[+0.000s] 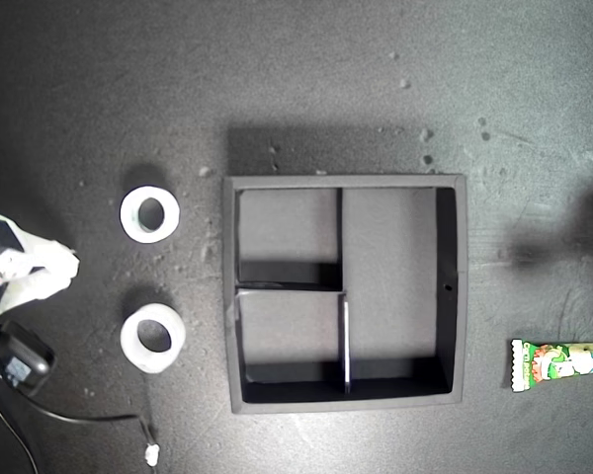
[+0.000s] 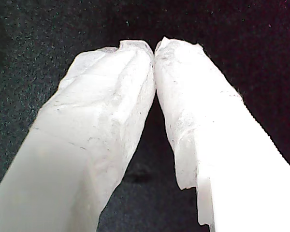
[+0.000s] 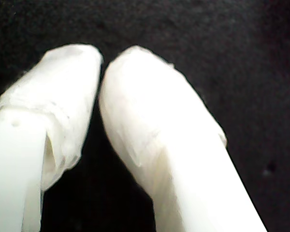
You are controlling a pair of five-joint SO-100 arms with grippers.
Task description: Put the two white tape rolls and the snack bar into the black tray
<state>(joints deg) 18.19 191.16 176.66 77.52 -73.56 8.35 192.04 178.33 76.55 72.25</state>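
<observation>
Nothing readable is showing anywhere at this moment. The snack bar [image 1: 563, 363] at the exterior view's right edge is showing green, white and red print, but it is coming through too small and blurred for any character or brand to be made out, and part of the packet is running out of frame. The black tray [image 1: 451, 286] and the two white tape rolls [image 1: 149, 214] [image 1: 152, 338] are carrying no visible marks. Both wrist views are giving only white wrapped fingers over dark cloth, with no lettering.
</observation>
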